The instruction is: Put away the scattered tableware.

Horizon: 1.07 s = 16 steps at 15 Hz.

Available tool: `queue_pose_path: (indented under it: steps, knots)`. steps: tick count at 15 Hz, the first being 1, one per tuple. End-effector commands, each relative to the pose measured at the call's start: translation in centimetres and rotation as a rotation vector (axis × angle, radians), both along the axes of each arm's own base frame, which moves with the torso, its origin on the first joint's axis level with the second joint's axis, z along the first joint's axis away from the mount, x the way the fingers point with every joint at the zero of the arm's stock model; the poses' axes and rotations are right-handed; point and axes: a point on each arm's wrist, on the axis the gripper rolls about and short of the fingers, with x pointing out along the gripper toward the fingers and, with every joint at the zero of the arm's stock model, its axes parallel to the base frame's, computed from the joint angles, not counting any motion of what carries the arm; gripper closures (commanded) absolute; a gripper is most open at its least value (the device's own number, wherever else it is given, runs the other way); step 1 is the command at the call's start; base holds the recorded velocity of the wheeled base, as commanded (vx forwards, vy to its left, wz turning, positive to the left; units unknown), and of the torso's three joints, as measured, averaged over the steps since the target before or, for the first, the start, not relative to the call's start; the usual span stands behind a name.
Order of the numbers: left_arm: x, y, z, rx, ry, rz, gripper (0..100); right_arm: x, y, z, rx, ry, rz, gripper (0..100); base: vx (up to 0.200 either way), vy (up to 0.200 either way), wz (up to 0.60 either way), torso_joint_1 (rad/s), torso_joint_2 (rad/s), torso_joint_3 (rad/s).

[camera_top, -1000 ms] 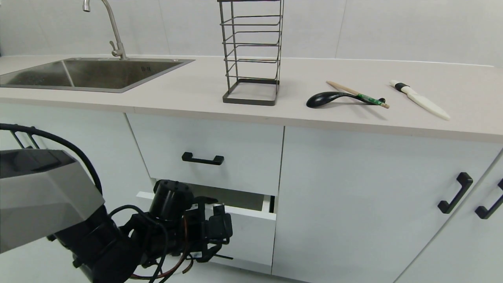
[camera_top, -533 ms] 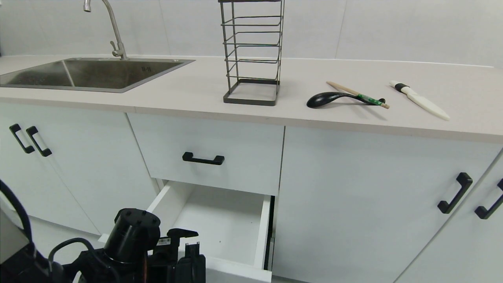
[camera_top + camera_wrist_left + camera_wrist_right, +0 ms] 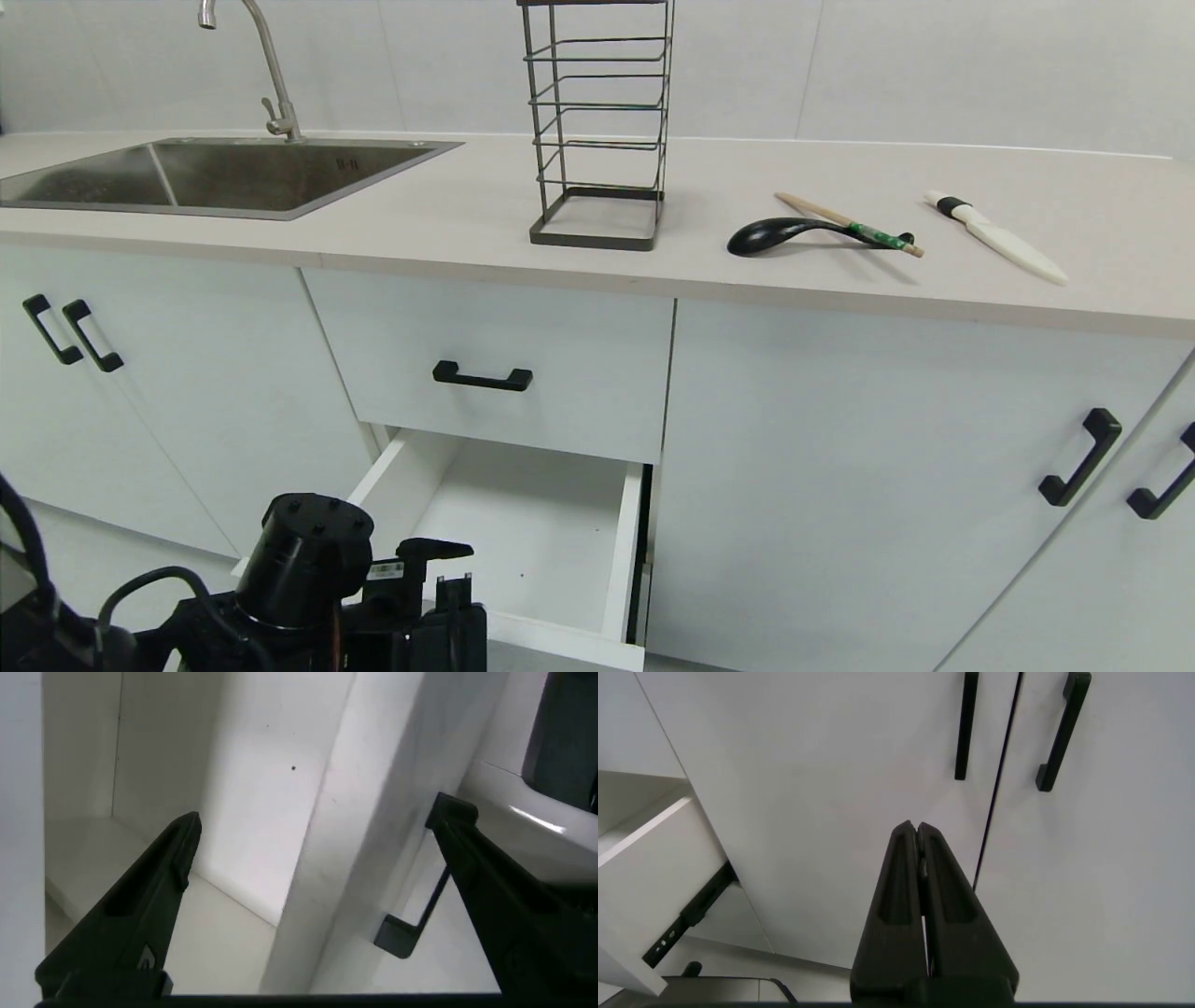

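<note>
The left tool (image 3: 318,819) was spread wide around the front panel of the open lower drawer (image 3: 523,532). The right tool (image 3: 920,831) was pressed together and empty. The black spoon (image 3: 780,233), chopstick (image 3: 822,213) and white knife (image 3: 1004,241) lay near the right end of the bench (image 3: 448,224). Raising the left arm could snag the panel. Grasping the spoon might also drag the chopstick touching it off the front edge.

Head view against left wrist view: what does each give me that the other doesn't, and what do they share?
The head view adds the countertop with the black spoon, chopsticks and white knife lying on it, plus the wire rack and sink. The left wrist view adds a black handle, sitting between the spread fingers of the left gripper. Both show the open lower drawer, bare inside, with that gripper at its front.
</note>
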Motion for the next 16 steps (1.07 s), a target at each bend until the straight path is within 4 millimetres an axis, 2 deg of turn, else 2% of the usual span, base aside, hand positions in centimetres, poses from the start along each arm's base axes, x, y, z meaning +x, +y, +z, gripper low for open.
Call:
queue_pose_path:
  steps: [1,3,9,10,12,14,16]
  knots:
    - [-0.2,0.0,0.6,-0.027,-0.017,-0.013,0,0.0,0.0,0.0,0.000,0.001,0.000,100,0.000,0.000,0.00,0.000,0.00,0.000]
    - [-0.7,0.1,1.8,-0.083,-0.038,-0.032,0,0.0,0.0,0.0,0.000,0.001,0.000,100,0.000,0.000,0.00,0.000,0.00,0.000]
    - [-2.6,0.8,6.2,-0.423,-0.008,0.044,0,0.0,0.0,0.0,0.000,0.001,0.000,100,0.000,0.000,0.00,0.000,0.00,0.000]
    - [-2.8,1.2,7.1,-0.563,0.076,0.144,0,0.0,0.0,0.0,0.000,0.001,0.000,100,0.000,0.000,0.00,0.000,0.00,0.000]
    - [-3.0,2.1,7.7,-0.736,0.205,0.274,0,0.0,0.0,0.0,0.000,0.001,0.000,100,0.000,0.000,0.00,0.000,0.00,0.000]
    - [-3.6,2.8,8.7,-0.852,0.273,0.296,0,0.0,0.0,0.0,0.000,0.001,0.000,100,0.000,0.000,0.00,0.000,0.00,0.000]
    - [-3.9,3.7,9.0,-0.892,0.264,0.338,0,0.0,0.0,0.0,0.000,0.001,0.000,100,0.000,0.000,0.00,0.000,0.00,0.000]
